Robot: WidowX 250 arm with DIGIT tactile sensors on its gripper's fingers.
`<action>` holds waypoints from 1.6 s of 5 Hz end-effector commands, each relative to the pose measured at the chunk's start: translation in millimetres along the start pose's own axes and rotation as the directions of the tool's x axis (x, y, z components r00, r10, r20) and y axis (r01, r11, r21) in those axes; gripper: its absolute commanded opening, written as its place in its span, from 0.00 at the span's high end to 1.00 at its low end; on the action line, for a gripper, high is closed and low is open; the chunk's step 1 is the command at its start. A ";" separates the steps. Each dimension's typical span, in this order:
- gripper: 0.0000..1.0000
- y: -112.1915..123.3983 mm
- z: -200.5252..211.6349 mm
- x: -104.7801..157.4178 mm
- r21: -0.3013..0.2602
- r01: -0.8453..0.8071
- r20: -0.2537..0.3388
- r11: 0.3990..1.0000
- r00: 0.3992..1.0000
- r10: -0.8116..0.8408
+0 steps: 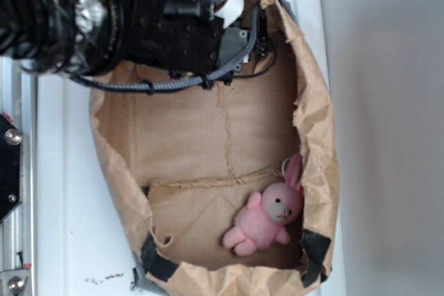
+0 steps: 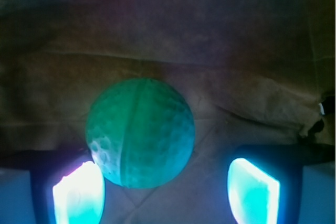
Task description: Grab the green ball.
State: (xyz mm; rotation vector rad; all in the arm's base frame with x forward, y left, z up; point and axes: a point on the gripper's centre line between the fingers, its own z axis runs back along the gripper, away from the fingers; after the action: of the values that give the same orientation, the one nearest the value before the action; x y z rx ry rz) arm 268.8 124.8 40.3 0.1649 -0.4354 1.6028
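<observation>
The green ball point(image 2: 139, 132) fills the middle of the wrist view, round and dimpled with a seam line, resting on brown paper. My gripper point(image 2: 166, 191) is open; its two glowing pads point(image 2: 79, 195) stand apart, the left one next to the ball's lower left edge, the right one well clear of it. In the exterior view the ball is hidden under the black arm point(image 1: 139, 19), which reaches into the top of the brown paper bag point(image 1: 319, 123).
A pink plush bunny point(image 1: 267, 216) lies at the bag's lower right, far from the arm. Crumpled bag walls surround the floor on all sides. The bag lies on a white surface point(image 1: 66, 192), with a metal rail at the left edge.
</observation>
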 end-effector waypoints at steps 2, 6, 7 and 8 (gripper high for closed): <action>0.00 -0.7 -7.6 2.3 -0.025 -0.022 0.046 0.999 0.999 0.023; 1.00 0.7 -8.8 1.9 -0.030 -0.021 0.051 0.999 0.998 0.022; 1.00 1.9 -7.5 1.4 -0.039 -0.002 0.053 0.999 0.999 0.004; 1.00 2.3 -6.3 1.2 -0.056 0.027 0.055 0.998 0.998 -0.024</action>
State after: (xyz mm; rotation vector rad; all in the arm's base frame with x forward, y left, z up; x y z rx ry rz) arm 271.2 124.5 23.3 0.1906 -0.4815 1.5481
